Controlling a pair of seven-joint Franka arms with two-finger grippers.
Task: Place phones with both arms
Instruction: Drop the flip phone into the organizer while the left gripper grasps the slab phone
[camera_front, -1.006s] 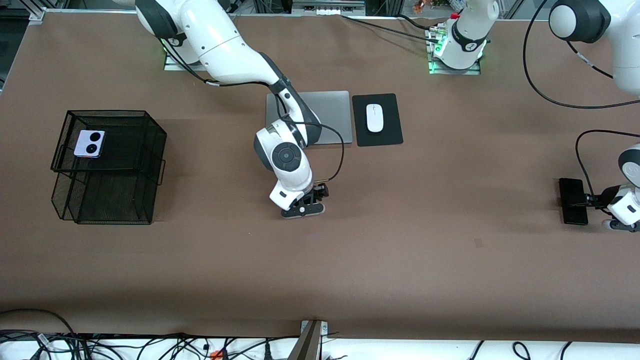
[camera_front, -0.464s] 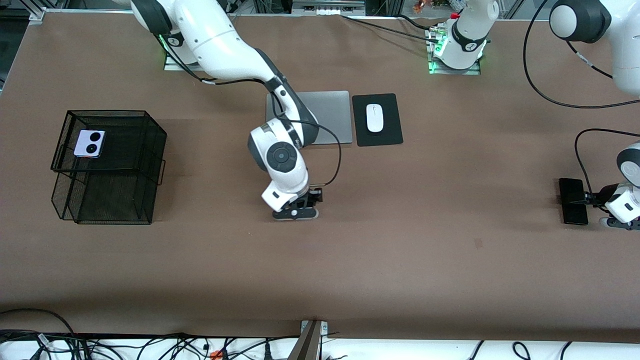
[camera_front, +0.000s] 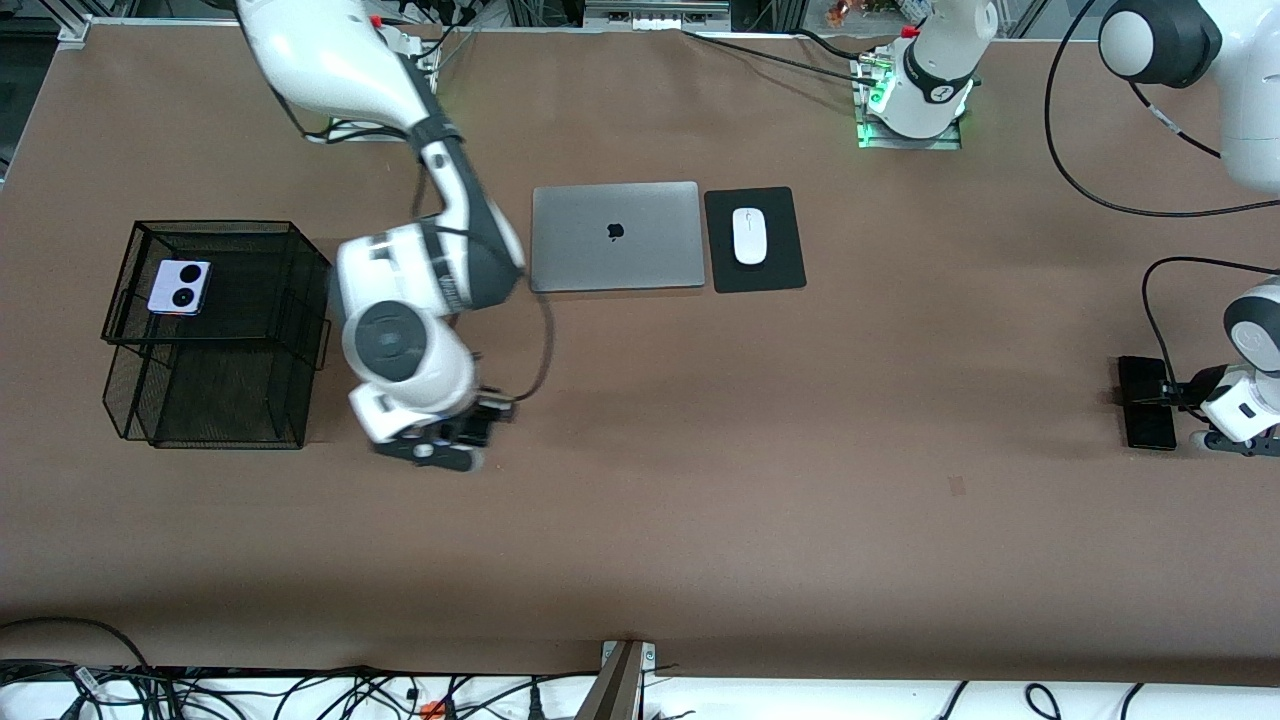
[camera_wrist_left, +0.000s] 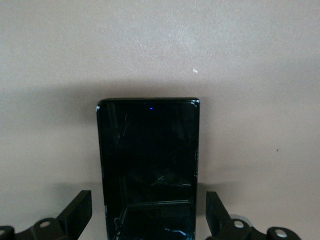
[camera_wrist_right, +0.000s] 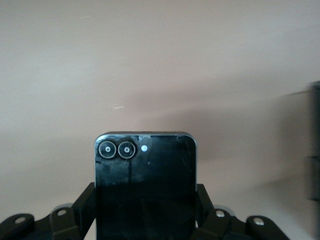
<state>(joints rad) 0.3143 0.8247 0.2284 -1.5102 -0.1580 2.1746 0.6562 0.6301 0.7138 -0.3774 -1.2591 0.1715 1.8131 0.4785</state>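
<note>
Small black phone clamped in right tool, wrist-only; left tool apart astride long slab.

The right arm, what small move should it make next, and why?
Probably carry on toward the wire basket. The right pincer is shut on the small black phone above the table beside the basket, where the white-lilac phone already lies on top. The left pincer straddles the long black phone, open.

3 phones: 1 white-lilac, 1 long black slab, 1 small black. 2 arms, 2 grippers: right, left. 1 laptop, 1 mouse, 1 mouse pad, 1 wire basket.
</note>
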